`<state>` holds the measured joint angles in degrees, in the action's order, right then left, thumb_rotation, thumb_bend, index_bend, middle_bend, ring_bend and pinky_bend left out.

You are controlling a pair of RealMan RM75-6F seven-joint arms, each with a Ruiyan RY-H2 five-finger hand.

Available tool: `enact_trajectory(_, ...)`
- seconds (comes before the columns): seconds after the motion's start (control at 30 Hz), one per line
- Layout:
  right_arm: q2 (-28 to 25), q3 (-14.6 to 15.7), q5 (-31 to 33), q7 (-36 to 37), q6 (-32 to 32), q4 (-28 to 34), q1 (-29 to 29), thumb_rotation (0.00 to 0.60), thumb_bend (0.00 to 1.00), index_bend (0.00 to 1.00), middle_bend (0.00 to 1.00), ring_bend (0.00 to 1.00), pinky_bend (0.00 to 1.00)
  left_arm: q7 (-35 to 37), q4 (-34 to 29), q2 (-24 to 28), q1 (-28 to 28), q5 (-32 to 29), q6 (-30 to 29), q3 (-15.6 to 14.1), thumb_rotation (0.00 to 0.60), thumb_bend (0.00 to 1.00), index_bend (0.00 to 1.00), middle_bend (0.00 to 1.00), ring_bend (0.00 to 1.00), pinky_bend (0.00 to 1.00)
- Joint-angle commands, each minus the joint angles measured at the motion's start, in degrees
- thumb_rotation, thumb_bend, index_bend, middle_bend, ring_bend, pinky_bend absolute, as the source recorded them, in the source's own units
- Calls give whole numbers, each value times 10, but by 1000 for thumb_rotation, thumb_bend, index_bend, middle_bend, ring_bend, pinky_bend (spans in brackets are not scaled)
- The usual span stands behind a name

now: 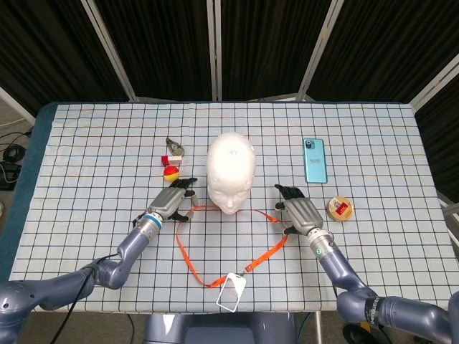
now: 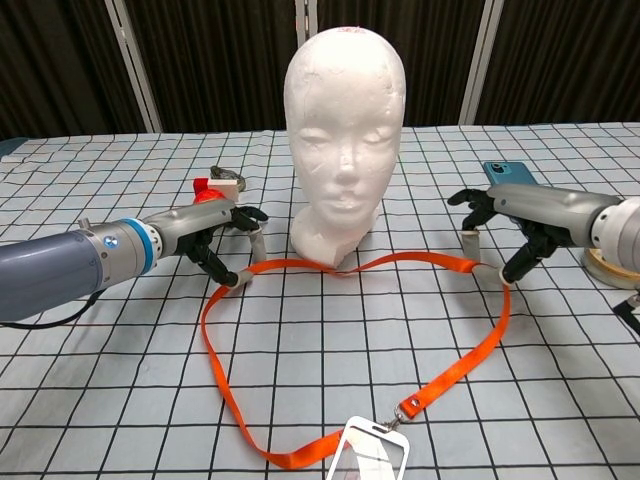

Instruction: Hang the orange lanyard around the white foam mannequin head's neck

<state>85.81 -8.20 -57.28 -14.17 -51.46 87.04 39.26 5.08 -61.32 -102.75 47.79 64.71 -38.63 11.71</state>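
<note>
On the checked table [image 2: 320,350], the orange lanyard [image 2: 330,268] lies flat before the white foam mannequin head [image 2: 344,140]. Left hand [image 2: 215,240] fingers are open at one side, right hand [image 2: 505,225] fingers at the other.

Table [image 1: 93,143] covered with a white cloth in a black grid, blue edge peeking out at the sides. Sitting on it: white foam mannequin head [image 1: 230,170] upright in the middle, orange lanyard [image 2: 330,330] lying in a loop in front of its base, clear badge holder [image 2: 375,452] at the near end. Off to the left, a yellow-and-red ball [image 1: 171,173] plus a small red-and-white thing [image 1: 174,150]. To the right, teal phone [image 1: 314,160] flat, round wooden-looking disc [image 1: 340,208] nearer the edge.
</note>
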Motion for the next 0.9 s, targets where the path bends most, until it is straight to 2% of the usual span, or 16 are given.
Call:
enact_trajectory(0.03, -1, 0, 0, 0, 0, 1, 0, 600, 460, 731, 15, 0, 0, -4, 1, -1, 0, -2, 2, -1, 600, 440, 468, 0, 0, 0)
enact_trajectory(0.27, -3, 1, -4, 0, -2, 5, -1, 600, 460, 731, 15, 0, 0, -15, 5, -4, 1, -9, 2, -1, 600, 477, 514, 0, 0, 0)
enact_trajectory(0.53, -2, 3, -13, 10, -3, 4, -5, 600, 460, 731, 15, 0, 0, -17, 8, -11, 0, -14, -2, 1, 600, 505, 614, 0, 0, 0)
enact_trajectory(0.9, -17, 15, -55, 20, -18, 20, -17, 600, 459, 736, 16, 0, 0, 0, -32, 14, -20, 28, -42, -10, 600, 508, 651, 0, 0, 0)
